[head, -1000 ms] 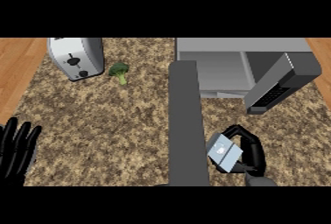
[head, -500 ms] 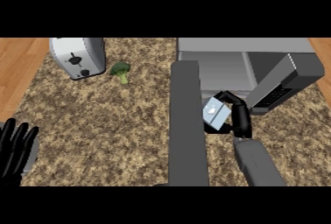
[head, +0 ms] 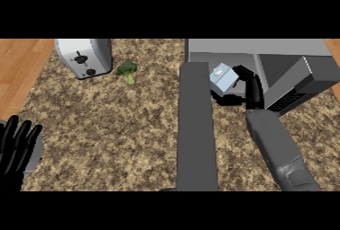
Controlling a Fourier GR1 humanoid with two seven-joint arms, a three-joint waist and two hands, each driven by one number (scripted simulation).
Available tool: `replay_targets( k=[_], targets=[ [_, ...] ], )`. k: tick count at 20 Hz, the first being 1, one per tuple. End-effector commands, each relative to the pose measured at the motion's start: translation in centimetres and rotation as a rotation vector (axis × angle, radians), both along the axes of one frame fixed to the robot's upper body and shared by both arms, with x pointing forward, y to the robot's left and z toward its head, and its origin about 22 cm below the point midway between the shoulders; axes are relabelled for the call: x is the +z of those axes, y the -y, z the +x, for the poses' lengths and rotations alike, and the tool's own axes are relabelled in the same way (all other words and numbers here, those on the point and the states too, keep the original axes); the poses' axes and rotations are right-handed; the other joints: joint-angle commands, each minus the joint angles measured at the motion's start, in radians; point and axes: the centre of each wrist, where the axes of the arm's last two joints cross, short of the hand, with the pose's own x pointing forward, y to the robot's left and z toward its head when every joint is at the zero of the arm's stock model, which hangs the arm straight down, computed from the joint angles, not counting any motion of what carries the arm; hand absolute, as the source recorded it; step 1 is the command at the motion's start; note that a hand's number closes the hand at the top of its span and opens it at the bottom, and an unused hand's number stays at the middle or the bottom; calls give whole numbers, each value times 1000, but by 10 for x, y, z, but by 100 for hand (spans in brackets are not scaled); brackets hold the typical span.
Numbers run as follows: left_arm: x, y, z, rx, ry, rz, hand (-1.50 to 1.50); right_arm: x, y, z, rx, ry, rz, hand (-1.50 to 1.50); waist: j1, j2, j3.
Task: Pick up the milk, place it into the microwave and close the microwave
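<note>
Milk carton sits clamped in the right hand's curled fingers at the open microwave's mouth; left hand rests fingers apart, lower left.

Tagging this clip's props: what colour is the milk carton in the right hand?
Pale blue and white milk carton, held in the black right hand; head view shows it best.
</note>
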Motion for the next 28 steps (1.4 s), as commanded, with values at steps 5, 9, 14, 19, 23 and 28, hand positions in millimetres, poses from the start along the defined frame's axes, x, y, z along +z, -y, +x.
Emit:
replay_targets(
  k=[5,9,14,19,23,28],
  targets=[
    [-2,2,13,-19,-6,-9,-150,20,41,20,-228,19,-71,150,27,19,2],
    [0,1,7,-22,5,26,-150,32,27,31,-337,114,-228,150,43,20,2],
    [1,8,8,-25,-1,44,-150,47,27,41,-223,47,-375,-150,63,25,2],
    [-7,11,13,-36,-14,51,-150,40,8,40,-156,1,-392,-150,70,31,2],
    [-6,14,14,-52,-8,62,-150,33,-2,37,-113,-21,-355,-150,64,29,3],
    [-2,15,9,-33,-14,85,-150,45,-14,44,-148,6,-336,-150,51,20,2]
  ],
)
